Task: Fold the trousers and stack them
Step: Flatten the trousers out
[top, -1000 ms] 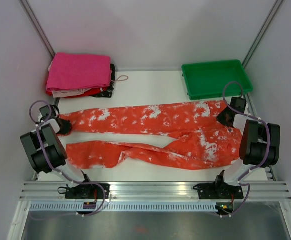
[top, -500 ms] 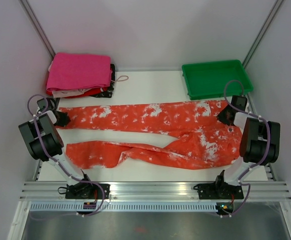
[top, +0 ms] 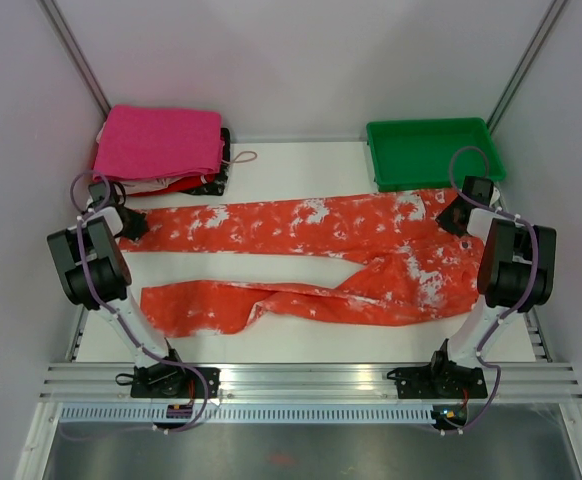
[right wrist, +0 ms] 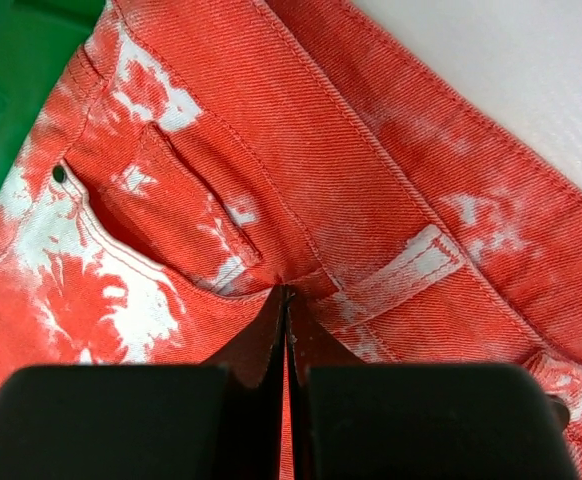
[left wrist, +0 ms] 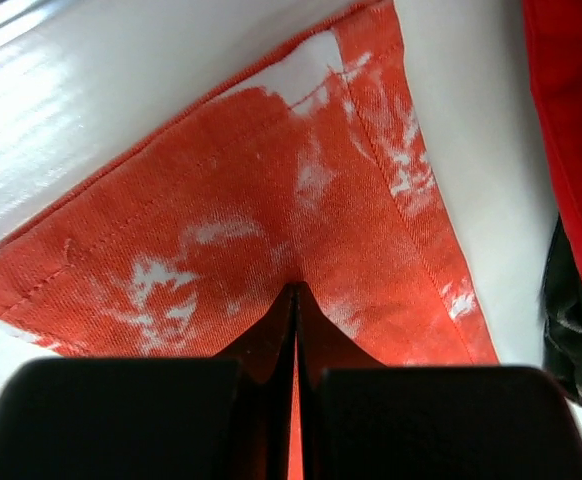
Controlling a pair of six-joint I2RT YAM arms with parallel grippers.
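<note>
As the top view shows, the trousers [top: 311,255] lie across the table [top: 301,345], waist to the right and legs running left. The far leg is stretched fairly straight. The near leg lies twisted and creased. The left gripper [top: 126,222] sits at the far leg's hem, and the right gripper [top: 454,214] sits at the far corner of the waist. A folded pink cloth [top: 159,143] rests at far left and a green tray [top: 426,155] at far right, its near rim just beside the waist.

Left wrist view: fingers pressed together, resting on the cloth inward from the hem, with fabric lying flat around the tips. A red and dark cloth edge [left wrist: 571,150] lies close on the right.

Right wrist view: fingers pressed together, pinching the fabric just below the waistband, beside a belt loop [right wrist: 411,258] and pocket [right wrist: 186,195].

Assessment: the step in hand appears to be the first lengthwise fold, with the left fingers only pressing on the far leg's end. The next move calls for both grippers to open. The twisted near leg may need smoothing.
</note>
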